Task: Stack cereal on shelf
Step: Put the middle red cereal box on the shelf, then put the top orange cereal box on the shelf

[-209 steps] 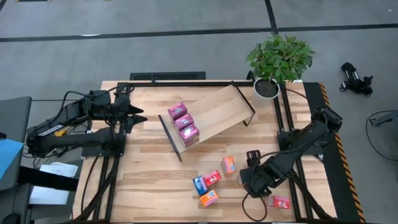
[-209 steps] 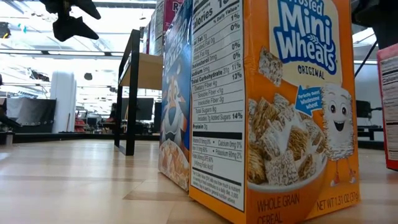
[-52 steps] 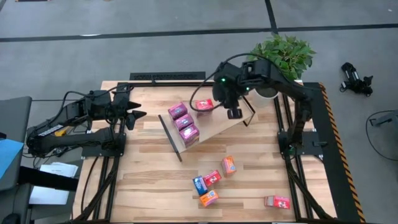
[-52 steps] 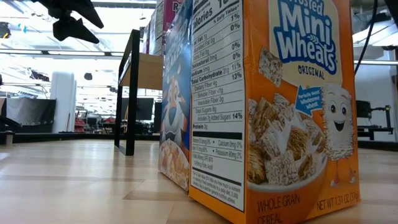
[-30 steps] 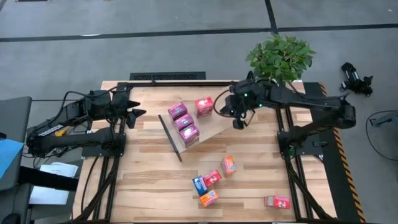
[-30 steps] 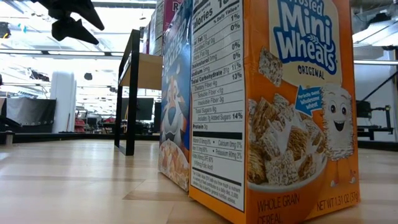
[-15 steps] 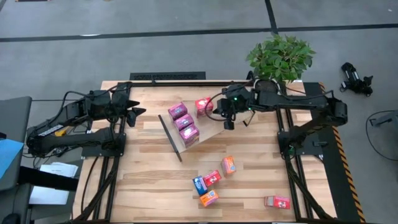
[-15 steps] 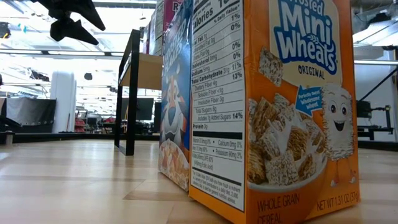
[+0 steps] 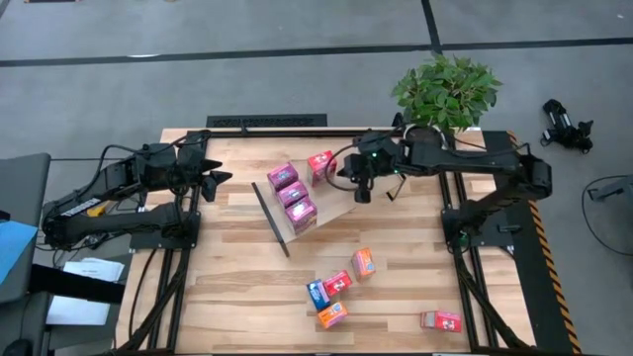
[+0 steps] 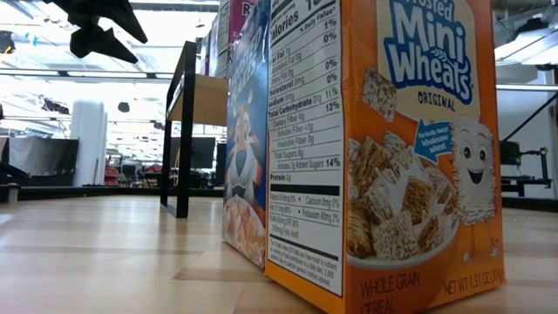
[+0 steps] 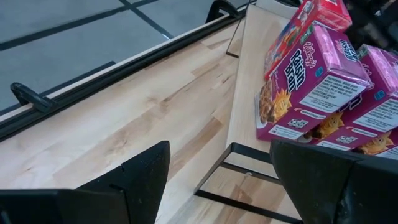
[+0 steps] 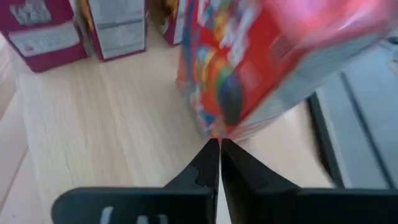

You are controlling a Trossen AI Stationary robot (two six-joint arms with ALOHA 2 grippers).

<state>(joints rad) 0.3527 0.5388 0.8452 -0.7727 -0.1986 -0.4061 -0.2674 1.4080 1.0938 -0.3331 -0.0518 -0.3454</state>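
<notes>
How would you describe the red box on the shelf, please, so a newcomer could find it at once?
Start at the shelf, the tilted light-wood board in mid-table. Three magenta boxes stand in a row at its lower end; the red box sits just beyond them, next to the right tool. It is the only red one on the board.

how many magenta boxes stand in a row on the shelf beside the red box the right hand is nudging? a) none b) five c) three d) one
c, the high view shows three magenta boxes lined up on the shelf, with the red box at their far end, next to the right hand, whose fingers are shut.
</notes>
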